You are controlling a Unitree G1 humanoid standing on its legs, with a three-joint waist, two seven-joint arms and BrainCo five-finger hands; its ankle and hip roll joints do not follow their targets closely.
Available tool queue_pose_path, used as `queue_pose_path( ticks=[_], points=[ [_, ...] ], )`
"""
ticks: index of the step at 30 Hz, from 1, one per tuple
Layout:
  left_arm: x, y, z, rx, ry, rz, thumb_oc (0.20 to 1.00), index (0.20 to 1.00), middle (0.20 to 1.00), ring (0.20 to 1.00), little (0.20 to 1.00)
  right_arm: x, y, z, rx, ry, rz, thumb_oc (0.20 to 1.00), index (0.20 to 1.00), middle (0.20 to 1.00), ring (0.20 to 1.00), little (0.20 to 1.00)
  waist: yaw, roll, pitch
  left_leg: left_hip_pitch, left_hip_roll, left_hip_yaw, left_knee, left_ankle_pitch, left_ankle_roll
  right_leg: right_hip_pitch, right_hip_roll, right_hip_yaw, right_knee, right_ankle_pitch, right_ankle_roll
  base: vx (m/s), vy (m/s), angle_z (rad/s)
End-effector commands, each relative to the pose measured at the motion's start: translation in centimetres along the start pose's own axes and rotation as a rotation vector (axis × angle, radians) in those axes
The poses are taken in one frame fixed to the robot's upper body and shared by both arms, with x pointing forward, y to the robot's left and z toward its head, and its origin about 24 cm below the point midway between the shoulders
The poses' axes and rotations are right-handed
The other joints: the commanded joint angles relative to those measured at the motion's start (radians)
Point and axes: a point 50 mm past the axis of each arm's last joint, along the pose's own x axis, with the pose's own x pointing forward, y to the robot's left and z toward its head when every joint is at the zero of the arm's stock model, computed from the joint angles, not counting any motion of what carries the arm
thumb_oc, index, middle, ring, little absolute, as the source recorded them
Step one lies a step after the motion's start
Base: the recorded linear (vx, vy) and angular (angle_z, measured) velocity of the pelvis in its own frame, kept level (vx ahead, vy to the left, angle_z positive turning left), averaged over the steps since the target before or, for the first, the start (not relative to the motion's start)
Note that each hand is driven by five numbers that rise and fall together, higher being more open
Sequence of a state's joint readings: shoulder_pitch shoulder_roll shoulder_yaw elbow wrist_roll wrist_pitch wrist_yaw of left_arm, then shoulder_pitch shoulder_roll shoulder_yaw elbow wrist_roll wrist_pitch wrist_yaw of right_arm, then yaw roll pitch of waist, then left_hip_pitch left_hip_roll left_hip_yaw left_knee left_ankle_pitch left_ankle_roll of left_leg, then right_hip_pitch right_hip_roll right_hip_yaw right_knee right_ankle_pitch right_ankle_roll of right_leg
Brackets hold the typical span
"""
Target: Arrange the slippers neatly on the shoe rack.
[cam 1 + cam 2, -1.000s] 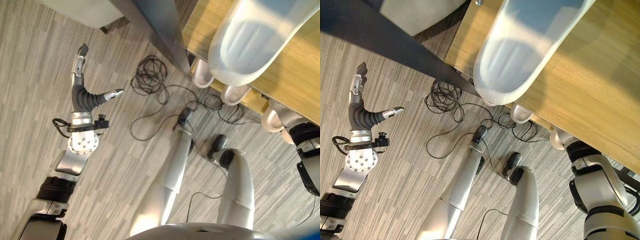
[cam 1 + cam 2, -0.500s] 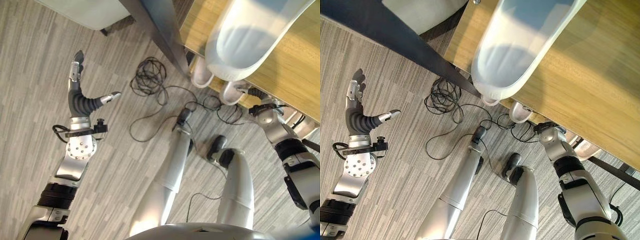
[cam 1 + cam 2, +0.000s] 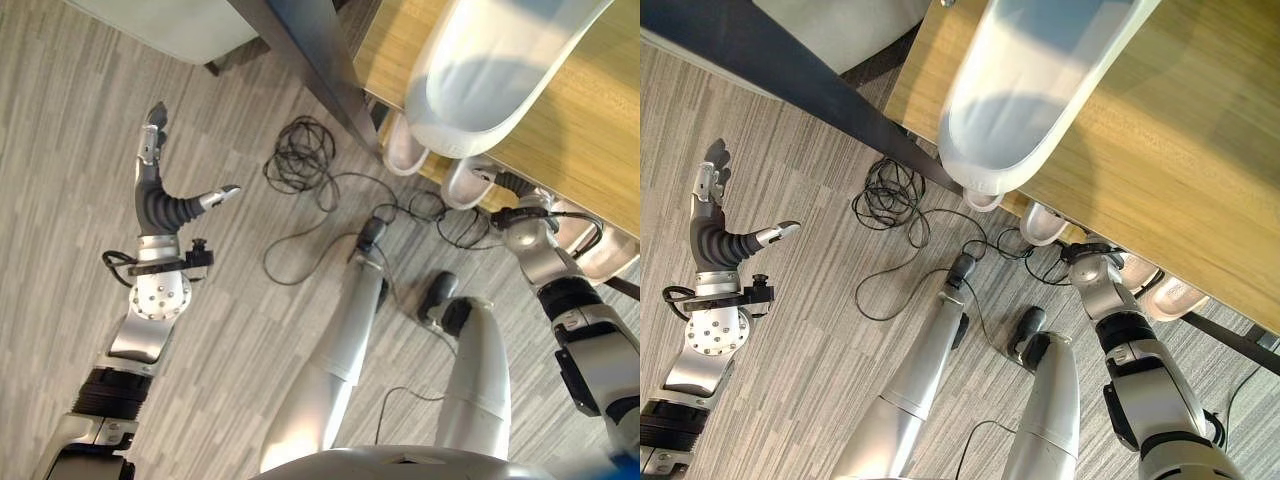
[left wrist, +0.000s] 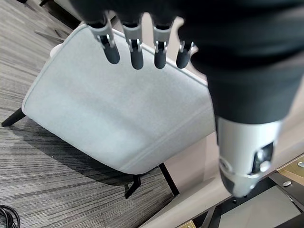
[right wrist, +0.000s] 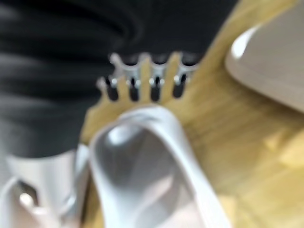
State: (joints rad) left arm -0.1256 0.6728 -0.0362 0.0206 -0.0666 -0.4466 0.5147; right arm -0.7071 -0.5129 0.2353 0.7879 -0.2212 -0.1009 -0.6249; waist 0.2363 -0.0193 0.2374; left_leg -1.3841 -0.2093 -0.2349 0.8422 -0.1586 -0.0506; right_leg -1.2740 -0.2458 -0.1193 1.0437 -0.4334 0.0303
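Slipper [image 5: 147, 175] just under right hand [image 5: 142, 80] in wrist view, grip unclear; left hand [image 3: 160, 195] spread.

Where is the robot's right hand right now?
The right hand is low on the robot's right, reaching under the wooden shoe rack's top board, at a pale grey slipper on the lower shelf, beside other pale slippers.

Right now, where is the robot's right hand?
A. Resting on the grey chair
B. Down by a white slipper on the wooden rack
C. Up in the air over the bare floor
B: the right hand reaches to a white slipper lying on the wooden shoe rack.
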Motion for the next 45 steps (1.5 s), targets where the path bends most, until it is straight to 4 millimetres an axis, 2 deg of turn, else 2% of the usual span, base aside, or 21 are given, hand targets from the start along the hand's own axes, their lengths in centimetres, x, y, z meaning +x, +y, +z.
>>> queue_pose_path(
  ticks=[1,12,27,29,35,45],
  points=[
    [-0.8,1.4,0.1,0.017,-0.013,0.052,1.0,1.0,1.0,1.0,1.0,-0.4,0.3,-0.1,0.028,0.019,-0.031,1.0,1.0,1.0,1.0,1.0,-0.002,0.034,-0.024,-0.013,0.065,0.026,-0.114,0.016,0.034,0.034,0.029,0.081,-0.057,0.002,0.0,0.0,0.0,0.0],
    [-1.1,1.7,-0.3,0.011,0.012,0.051,1.0,1.0,1.0,1.0,1.0,-1.2,2.4,0.5,0.211,0.103,0.005,1.0,1.0,1.0,1.0,1.0,-0.001,0.045,-0.026,-0.018,0.064,0.033,-0.109,0.014,0.037,0.028,0.031,0.089,-0.051,0.006,-0.001,0.0,0.0,0.0],
    [-0.8,1.4,-0.1,0.016,-0.005,0.024,1.0,1.0,1.0,1.0,1.0,-0.9,3.3,1.6,0.328,0.134,0.026,1.0,1.0,1.0,1.0,1.0,0.008,0.052,-0.025,-0.021,0.062,0.039,-0.109,0.016,0.04,0.025,0.028,0.095,-0.049,0.008,0.001,0.0,0.0,0.0],
    [1.1,-0.2,0.4,0.014,-0.032,0.037,1.0,1.0,1.0,1.0,1.0,-1.6,4.4,2.8,0.346,0.101,0.077,1.0,1.0,1.0,1.0,1.0,-0.015,0.046,-0.02,-0.021,0.069,0.043,-0.106,0.013,0.04,0.025,0.029,0.097,-0.051,0.01,0.0,0.0,0.04,0.0],
    [1.1,0.7,1.2,-0.046,-0.063,0.09,1.0,1.0,1.0,1.0,1.0,-0.6,4.2,2.3,0.351,0.169,0.054,1.0,1.0,1.0,1.0,1.0,-0.003,0.046,-0.026,-0.022,0.067,0.04,-0.111,0.012,0.038,0.025,0.031,0.098,-0.057,0.011,0.0,0.01,0.002,-0.03],
    [1.5,0.7,0.8,-0.055,-0.04,0.105,1.0,1.0,1.0,1.0,1.0,-0.7,4.4,2.5,0.364,0.166,0.069,1.0,1.0,1.0,1.0,1.0,-0.012,0.041,-0.024,-0.02,0.07,0.042,-0.115,0.012,0.039,0.025,0.037,0.1,-0.059,0.015,-0.002,0.0,0.0,0.0]
  ],
)
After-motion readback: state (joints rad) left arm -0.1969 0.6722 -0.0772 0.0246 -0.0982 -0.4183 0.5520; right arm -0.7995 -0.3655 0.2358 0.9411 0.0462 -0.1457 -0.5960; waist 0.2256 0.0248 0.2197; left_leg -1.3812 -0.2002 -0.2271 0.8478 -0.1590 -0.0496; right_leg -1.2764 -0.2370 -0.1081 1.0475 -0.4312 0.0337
